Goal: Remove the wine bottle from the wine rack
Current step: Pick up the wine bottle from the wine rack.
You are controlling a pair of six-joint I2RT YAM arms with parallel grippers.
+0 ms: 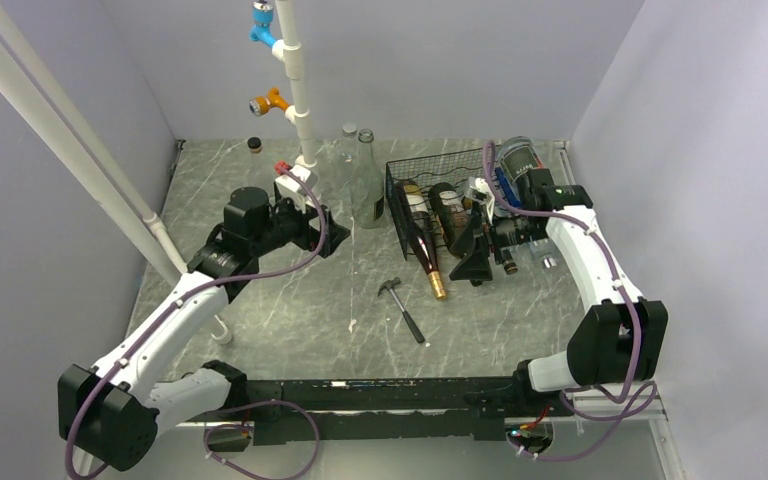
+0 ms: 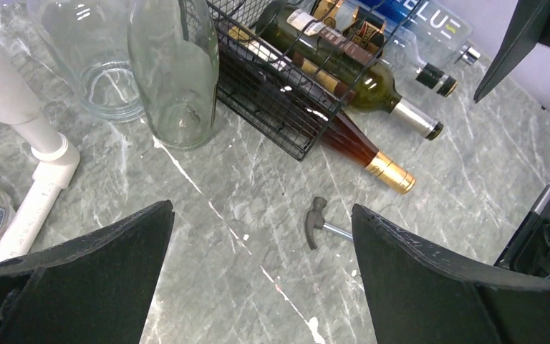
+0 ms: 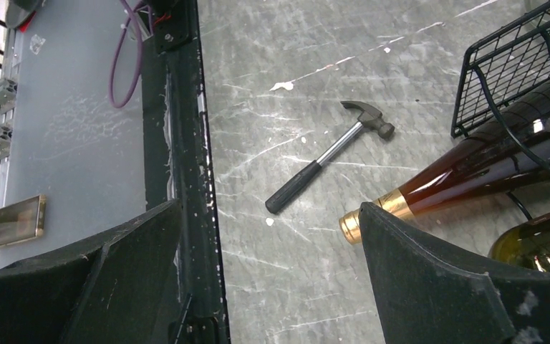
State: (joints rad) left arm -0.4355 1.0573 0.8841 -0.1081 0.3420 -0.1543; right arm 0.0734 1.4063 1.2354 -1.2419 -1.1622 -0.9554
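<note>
Open bench [image 1: 290,300] is lying nearest, with a hammer [image 3: 329,154] on it. The left claw [image 2: 261,211] and right claw [image 3: 268,211] are hovering spread wide, gripping nothing. Beyond, the wine bottle [image 2: 358,143] is lying in the wine rack [image 2: 272,100], its gold-capped neck overhanging the near edge.

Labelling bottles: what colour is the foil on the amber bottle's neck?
Gold foil, clearest in the left wrist view.
</note>
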